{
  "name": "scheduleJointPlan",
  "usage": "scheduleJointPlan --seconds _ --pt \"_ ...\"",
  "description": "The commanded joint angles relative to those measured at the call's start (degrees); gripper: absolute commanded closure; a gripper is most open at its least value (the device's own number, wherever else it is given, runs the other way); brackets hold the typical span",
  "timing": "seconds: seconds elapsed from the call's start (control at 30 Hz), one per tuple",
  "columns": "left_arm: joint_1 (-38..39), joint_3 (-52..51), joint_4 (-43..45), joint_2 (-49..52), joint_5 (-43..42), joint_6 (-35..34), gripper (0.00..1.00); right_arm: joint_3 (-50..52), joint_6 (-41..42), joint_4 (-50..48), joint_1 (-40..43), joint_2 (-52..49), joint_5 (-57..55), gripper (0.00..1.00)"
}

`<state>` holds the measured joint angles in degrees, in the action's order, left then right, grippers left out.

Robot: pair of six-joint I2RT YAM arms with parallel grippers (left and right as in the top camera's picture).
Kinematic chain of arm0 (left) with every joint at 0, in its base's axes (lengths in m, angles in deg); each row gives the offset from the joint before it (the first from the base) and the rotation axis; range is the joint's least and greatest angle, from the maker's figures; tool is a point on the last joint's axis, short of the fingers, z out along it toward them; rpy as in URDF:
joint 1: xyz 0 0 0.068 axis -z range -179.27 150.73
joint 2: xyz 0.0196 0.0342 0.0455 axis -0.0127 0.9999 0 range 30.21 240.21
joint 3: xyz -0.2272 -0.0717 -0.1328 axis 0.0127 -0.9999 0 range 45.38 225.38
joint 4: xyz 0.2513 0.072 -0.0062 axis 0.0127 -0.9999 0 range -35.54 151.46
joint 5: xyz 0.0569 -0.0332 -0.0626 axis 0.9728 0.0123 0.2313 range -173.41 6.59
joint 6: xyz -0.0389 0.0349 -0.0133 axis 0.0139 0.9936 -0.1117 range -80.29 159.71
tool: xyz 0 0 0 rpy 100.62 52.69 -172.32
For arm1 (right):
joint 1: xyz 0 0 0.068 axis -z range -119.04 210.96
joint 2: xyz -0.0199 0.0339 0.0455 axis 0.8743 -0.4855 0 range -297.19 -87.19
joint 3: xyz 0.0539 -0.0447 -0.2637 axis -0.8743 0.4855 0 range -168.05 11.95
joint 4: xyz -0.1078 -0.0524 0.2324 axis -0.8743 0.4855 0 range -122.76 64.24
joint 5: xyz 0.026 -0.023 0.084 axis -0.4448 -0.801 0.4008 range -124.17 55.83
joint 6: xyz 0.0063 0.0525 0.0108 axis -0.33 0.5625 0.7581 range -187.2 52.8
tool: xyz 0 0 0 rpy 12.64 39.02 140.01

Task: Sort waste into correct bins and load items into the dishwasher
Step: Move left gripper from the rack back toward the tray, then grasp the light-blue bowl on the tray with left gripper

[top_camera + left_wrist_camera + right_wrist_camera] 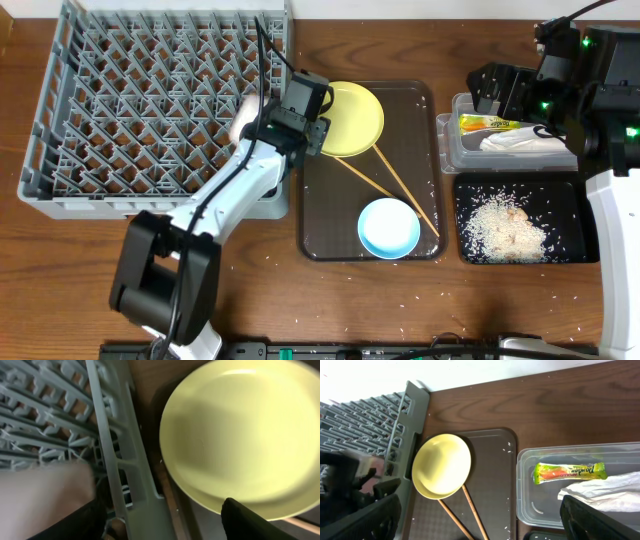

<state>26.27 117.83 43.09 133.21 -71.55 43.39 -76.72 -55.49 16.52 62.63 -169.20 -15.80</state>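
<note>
Straddling the grey dish rack's (150, 100) right wall near the table's rear edge: left gripper (160, 510), jaws wide, apparently gripping nothing; white cup (243, 115) just inside; hazard: closing snags lattice, swinging clips adjacent yellow plate (355, 115).

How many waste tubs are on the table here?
2. A clear tub at the far right holds the wrapper and napkin; a black tub sits beside it, nearer the robot, holding rice. None seems hidden.

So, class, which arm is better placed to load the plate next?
Left. Its open gripper sits at the rack wall, right beside the plate. The right gripper is at the clear bin, across the tray.
</note>
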Motion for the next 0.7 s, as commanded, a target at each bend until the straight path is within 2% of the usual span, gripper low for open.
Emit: scheduleJointPlan --seconds 0.0,0.27,0.47,0.57,0.67 --pt "-0.2 0.74 0.13 0.9 0.83 -0.7 0.26 -0.15 -0.2 0.07 -0.24 -0.13 -0.15 0.01" --pt "-0.15 0.9 0.52 0.7 0.55 -2.49 0.26 -0.15 -0.2 0.07 -0.24 -0.13 -0.15 0.01" --pt "0.44 2.05 -0.85 -3.74 -5.01 -6.4 0.26 -0.15 -0.2 0.07 -0.24 -0.13 -0.15 0.01" --pt "0.96 2.08 -3.28 -7.87 -11.15 -11.56 0.26 -0.15 -0.2 0.07 -0.24 -0.13 -0.15 0.01" --pt "1.62 2.05 -8.68 -10.34 -16.74 -20.39 0.26 -0.15 -0.2 0.07 -0.24 -0.13 -0.15 0.01"
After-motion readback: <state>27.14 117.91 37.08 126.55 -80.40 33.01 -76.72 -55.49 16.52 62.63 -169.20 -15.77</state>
